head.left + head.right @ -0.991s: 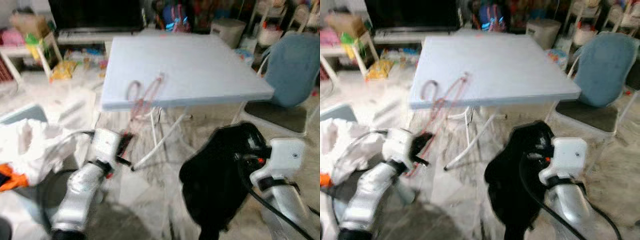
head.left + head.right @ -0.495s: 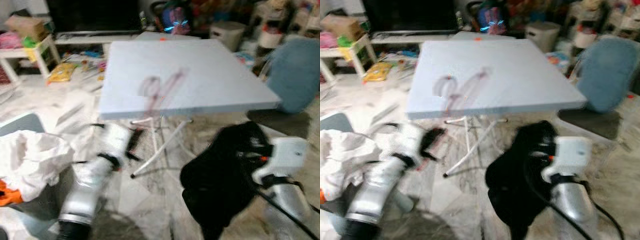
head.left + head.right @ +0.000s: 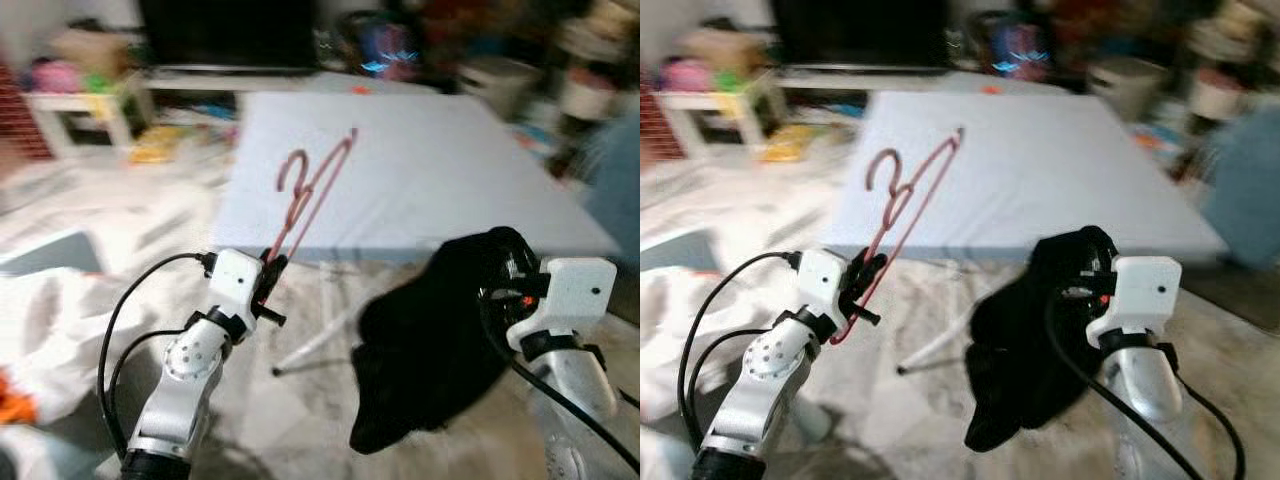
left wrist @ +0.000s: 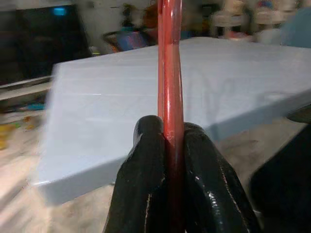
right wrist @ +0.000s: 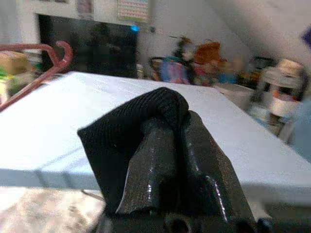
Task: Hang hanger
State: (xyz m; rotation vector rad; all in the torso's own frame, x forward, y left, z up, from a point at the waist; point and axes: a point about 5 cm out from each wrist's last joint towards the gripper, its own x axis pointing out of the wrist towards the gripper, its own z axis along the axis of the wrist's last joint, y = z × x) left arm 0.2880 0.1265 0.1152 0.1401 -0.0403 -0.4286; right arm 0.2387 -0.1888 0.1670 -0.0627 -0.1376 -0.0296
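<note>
Left gripper [image 4: 170, 145] fingers clamped on the red hanger [image 3: 305, 190], now lifted at frame centre-left above the desk [image 3: 450, 170]; right gripper [image 5: 170, 131] pinches the black garment [image 3: 430, 340] — hanging's next.

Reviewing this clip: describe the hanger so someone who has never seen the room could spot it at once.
Start at the pale blue table in the middle of the room. In front of its near left edge, the left hand is shut on the hanger, which slants up over the tabletop. It is thin, red and hooked, unlike the bulky black cloth in the right hand.
</note>
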